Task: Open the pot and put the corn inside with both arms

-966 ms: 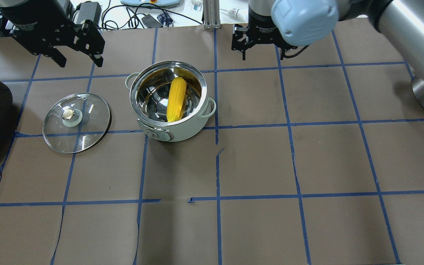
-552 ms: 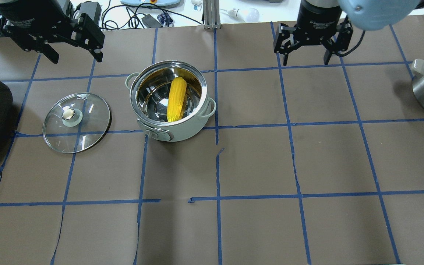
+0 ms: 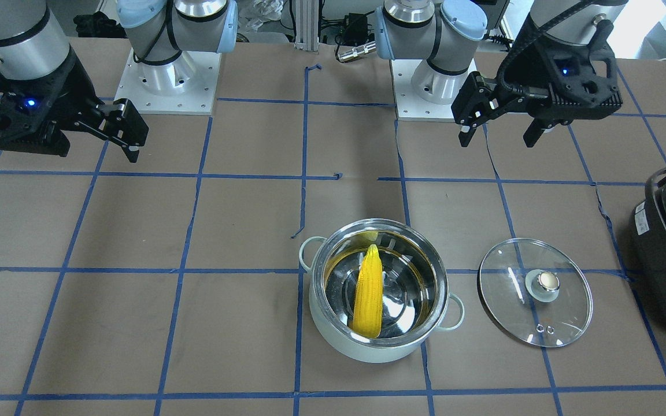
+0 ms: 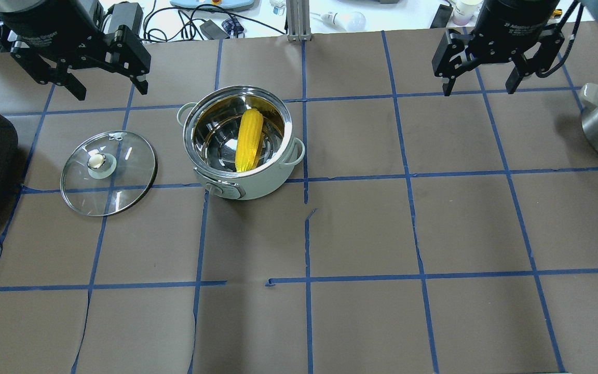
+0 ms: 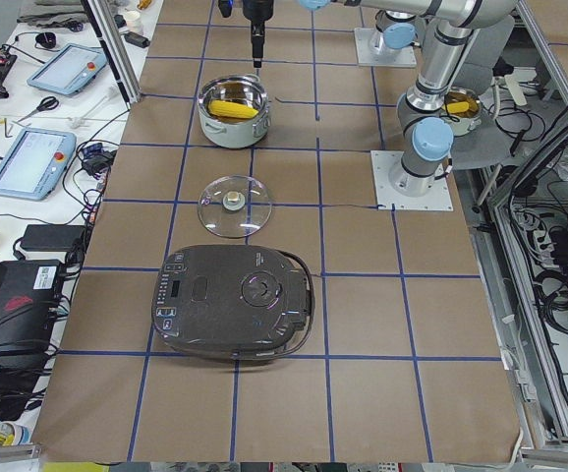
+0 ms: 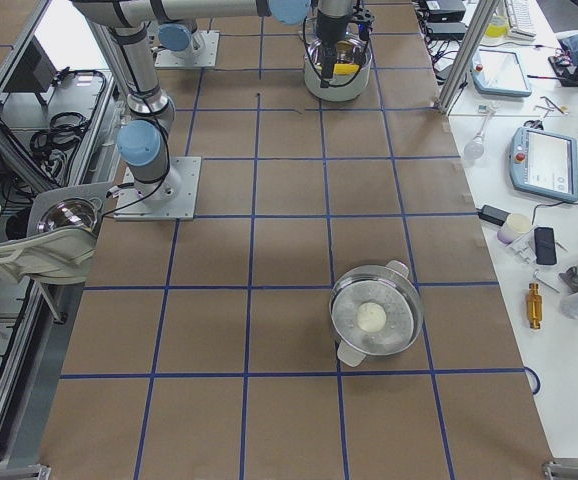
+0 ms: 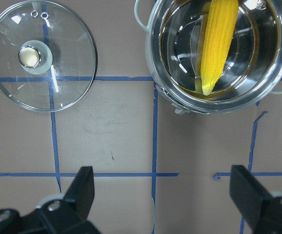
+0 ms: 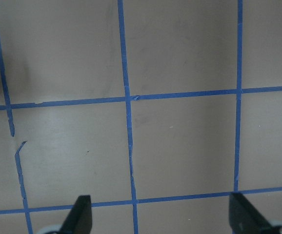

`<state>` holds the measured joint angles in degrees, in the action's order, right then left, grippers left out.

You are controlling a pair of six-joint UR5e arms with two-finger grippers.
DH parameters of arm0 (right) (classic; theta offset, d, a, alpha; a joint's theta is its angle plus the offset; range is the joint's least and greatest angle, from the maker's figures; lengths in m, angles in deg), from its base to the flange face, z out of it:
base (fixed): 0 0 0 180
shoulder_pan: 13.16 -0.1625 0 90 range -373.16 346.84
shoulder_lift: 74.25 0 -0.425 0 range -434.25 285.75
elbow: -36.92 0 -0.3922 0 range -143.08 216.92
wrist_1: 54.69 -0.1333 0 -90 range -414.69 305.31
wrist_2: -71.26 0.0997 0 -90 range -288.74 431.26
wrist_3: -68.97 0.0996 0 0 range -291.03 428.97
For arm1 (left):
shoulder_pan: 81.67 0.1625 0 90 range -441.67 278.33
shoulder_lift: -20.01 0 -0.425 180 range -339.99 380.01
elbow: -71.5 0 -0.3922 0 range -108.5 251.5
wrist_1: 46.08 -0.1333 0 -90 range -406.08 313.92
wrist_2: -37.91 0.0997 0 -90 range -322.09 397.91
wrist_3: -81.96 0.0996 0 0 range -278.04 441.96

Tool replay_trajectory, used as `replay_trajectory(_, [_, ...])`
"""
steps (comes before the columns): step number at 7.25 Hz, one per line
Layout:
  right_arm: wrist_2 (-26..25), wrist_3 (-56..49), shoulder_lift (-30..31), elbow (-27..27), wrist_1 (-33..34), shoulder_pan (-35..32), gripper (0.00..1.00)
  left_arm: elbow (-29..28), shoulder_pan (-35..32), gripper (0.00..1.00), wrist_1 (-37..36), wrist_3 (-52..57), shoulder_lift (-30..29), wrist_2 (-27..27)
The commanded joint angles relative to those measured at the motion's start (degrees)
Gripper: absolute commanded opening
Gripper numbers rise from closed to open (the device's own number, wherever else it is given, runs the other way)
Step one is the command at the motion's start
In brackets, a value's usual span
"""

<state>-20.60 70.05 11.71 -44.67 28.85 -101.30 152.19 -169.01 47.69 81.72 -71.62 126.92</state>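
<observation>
Lying slanted inside the uncovered pot (image 4: 257,188), the corn (image 4: 248,139) leans on the steel wall. I log the glass lid (image 4: 122,179) flat on the table just left of it, knob up. Beyond, left gripper (image 4: 111,92) and right gripper (image 4: 478,91) hang with jaws spread, both empty.

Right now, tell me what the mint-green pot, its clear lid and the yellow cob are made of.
Round mint-green pot: likely enamelled or painted metal outside, smooth; polished steel inside, with mirror reflections. Clear round lid: glass, since the blue tape lines show through it; shiny metal rim, cream-coloured knob. Yellow corn cob: probably plastic, uniformly bright.
</observation>
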Motion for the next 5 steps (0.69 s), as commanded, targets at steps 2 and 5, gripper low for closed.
replay_trajectory(2, [4.2, -0.8, 1.8, -2.0, -0.2, -0.1, 1.00, 0.2, -0.7, 1.00, -1.7, -0.3, -0.5, -0.1])
replay_trajectory(5, [2.6, -0.1, 1.8, -2.1, -0.3, -0.1, 1.00, 0.6, -0.9, 1.00, -4.6, -0.2, -0.7, -0.1])
